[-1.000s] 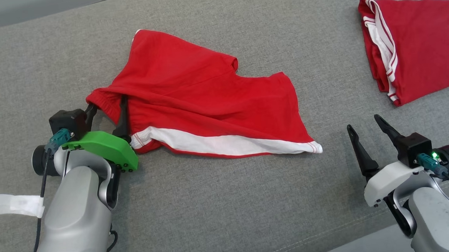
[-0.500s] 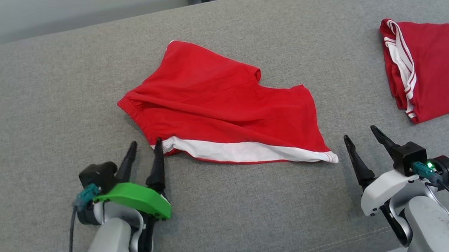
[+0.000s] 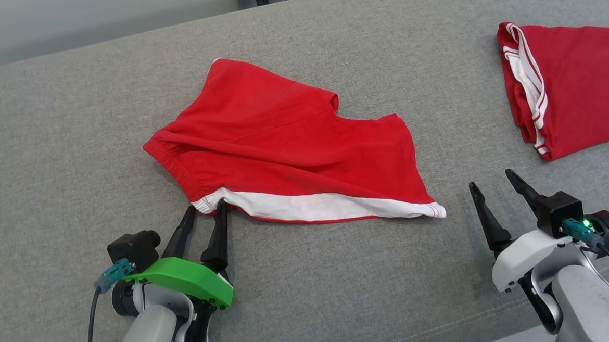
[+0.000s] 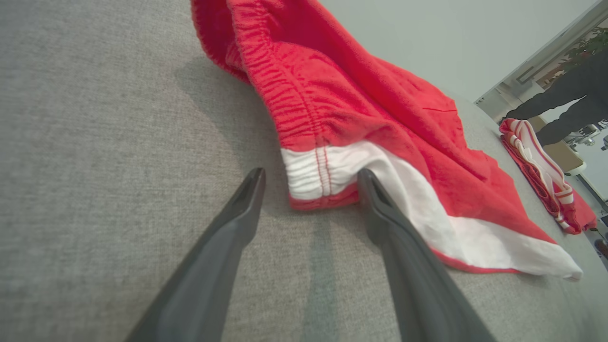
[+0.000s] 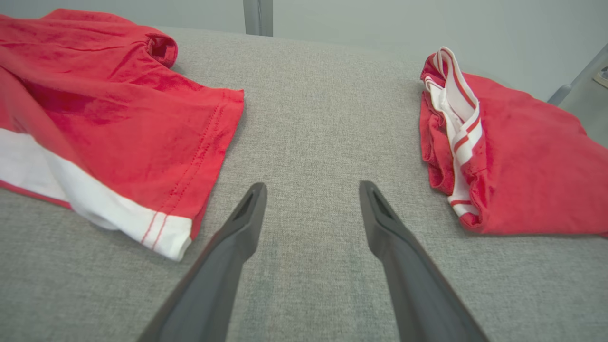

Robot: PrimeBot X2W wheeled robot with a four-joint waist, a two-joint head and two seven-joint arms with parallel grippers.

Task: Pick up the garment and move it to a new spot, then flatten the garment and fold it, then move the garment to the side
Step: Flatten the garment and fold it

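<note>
Red-and-white garments: two, the spread shorts (image 3: pixel 293 145) and the folded garment (image 3: pixel 576 89)
Pincers: two, the left pincer (image 3: pixel 206 207) and the right pincer (image 3: pixel 491 179)
Grey upholstered surface (image 3: pixel 73 126): one
Person (image 4: pixel 560 99): one, partly seen

The left gripper (image 3: pixel 206 205) is capped with a bright green shell (image 3: pixel 185 279) studded with small dark screws, the right gripper (image 3: pixel 491 178) with a white shell (image 3: pixel 517 256). Long, dark, tapered fingers (image 3: pixel 218 238) are carried by both. Silver-grey forearms (image 3: pixel 146 341) are seen behind, each fitted with a teal plug (image 3: pixel 113 274) and black cable (image 3: pixel 90 320). What may be a green lamp (image 3: pixel 587 224) is lit on the right.
</note>
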